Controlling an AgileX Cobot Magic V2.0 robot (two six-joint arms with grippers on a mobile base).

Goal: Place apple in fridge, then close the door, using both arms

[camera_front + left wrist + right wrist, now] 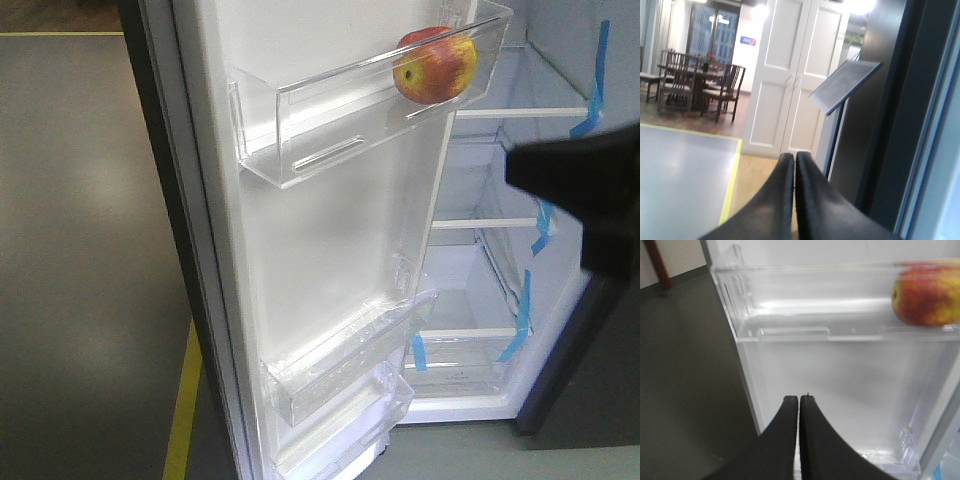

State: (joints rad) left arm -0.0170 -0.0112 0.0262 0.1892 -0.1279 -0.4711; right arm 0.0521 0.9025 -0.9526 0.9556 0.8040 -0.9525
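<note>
The red and yellow apple (435, 65) rests in the top clear bin (300, 130) of the open door (330, 250); the right wrist view has the apple (927, 295) at its upper right edge. Behind the door the fridge (500, 280) stands open, white inside with glass shelves and blue tape. My right gripper (799, 399) is shut and empty, pointing at the door's white lining below that bin. A black arm part (585, 190) blurs the front view's right side. My left gripper (794, 156) is shut and empty, beside the door's dark outer face (900, 125).
A yellow floor line (185, 400) runs along the grey floor left of the door. Two lower door bins (340, 370) jut out near the bottom. In the left wrist view a sign stand (842, 87), white double doors (790, 75) and a dining table with chairs (695, 82) lie beyond.
</note>
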